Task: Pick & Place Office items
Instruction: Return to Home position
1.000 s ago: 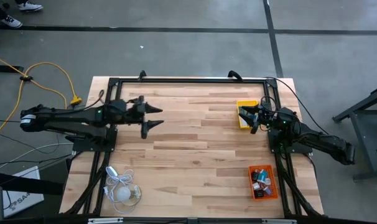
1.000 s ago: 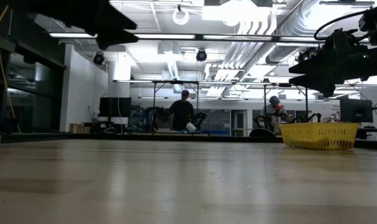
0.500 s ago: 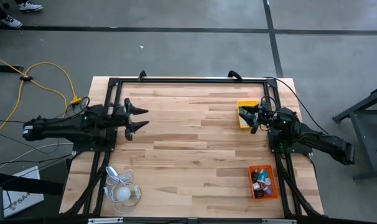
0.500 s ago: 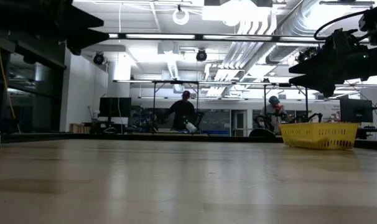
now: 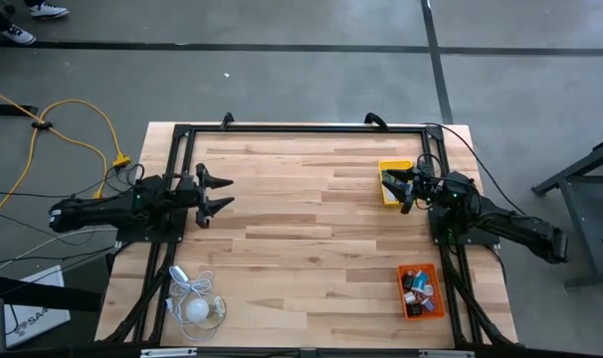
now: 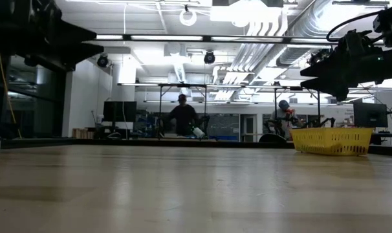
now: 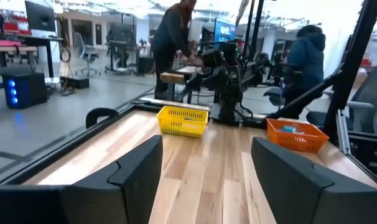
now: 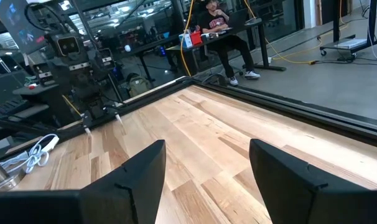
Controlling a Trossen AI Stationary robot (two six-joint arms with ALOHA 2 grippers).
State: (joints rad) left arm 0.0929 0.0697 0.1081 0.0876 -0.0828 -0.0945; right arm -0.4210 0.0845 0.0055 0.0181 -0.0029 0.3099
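We cannot tell the office items (image 5: pixel 417 284) in the orange tray (image 5: pixel 402 291) apart from above; they are too small. In the left wrist view the tray's wall hides all but a blue scrap of them. The right gripper (image 5: pixel 396 191) covers part of the yellow tray (image 5: pixel 389 167). The low view's edges cut off both arms.

Office items (image 5: pixel 417 285) lie, apparently piled, in the right corner tray (image 5: pixel 424 314).

A white round bulb-like thing (image 5: pixel 199 309) with its coiled white cord (image 5: pixel 186 283) lies at the wooden table's (image 5: pixel 311 239) lower-left corner in the high view. A yellow cable (image 5: pixel 83 109) loops over the grey floor (2 shoes (image 5: pixel 45 10) show farther off). 1 person (image 6: pixel 182 118) and another (image 6: pixel 285 113) show in the room behind.
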